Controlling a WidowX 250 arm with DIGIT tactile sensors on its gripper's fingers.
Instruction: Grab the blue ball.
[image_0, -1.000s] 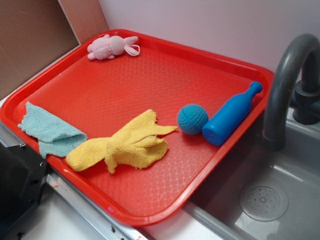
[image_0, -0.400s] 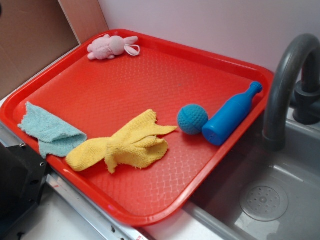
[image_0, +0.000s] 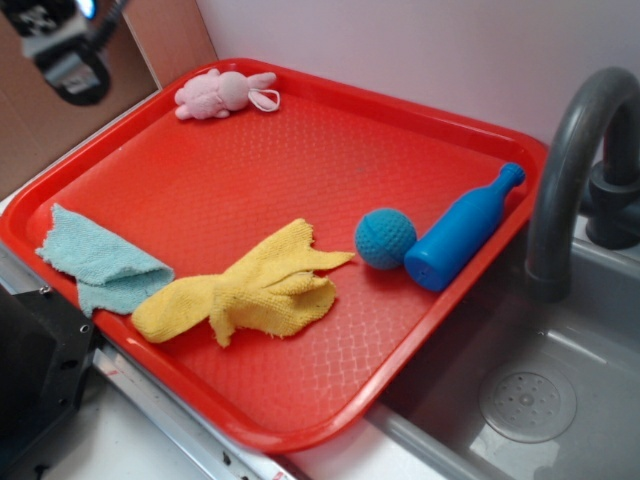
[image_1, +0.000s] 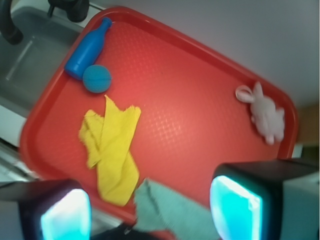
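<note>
I see my gripper (image_1: 150, 210) wide apart, empty, high over the tray's (image_0: 300, 430) cloth side | yellow cloth (image_1: 112, 150) between | blue ball (image_1: 96, 78) well apart at 11 o'clock in wrist view, touching the blue bottle (image_1: 87, 49).

No legible text or labels anywhere.

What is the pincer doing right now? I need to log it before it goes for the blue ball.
Pincer: open, holding nothing, fingers spread wide above the near edge of the red tray, far from the blue ball.
</note>
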